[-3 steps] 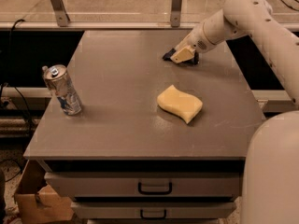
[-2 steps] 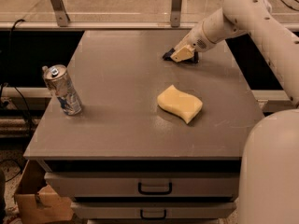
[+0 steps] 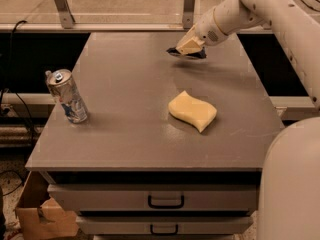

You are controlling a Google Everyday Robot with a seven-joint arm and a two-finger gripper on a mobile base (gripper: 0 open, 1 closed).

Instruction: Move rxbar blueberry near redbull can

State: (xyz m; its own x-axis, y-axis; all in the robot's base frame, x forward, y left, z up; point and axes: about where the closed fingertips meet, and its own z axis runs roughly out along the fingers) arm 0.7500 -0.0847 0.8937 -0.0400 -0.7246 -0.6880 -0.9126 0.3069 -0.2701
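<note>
The rxbar blueberry (image 3: 175, 51) is a dark flat wrapper at the far right of the grey table (image 3: 125, 139). It is held in my gripper (image 3: 189, 48) and lifted just above the surface, with a shadow under it. My gripper's tan fingers are shut on it and cover most of it. My white arm reaches in from the upper right. The redbull can (image 3: 67, 96) stands tilted and dented near the table's left edge, far from the bar.
A pale yellow wavy sponge (image 3: 192, 110) lies at the table's centre right, between the bar and the front edge. Metal rail posts (image 3: 189, 4) stand behind the table. Drawers (image 3: 165, 200) are below the front edge. A cardboard box (image 3: 40, 214) sits on the floor at the left.
My gripper has moved a little to the left and slightly up with the dark bar in it. The can and the sponge have not moved.
</note>
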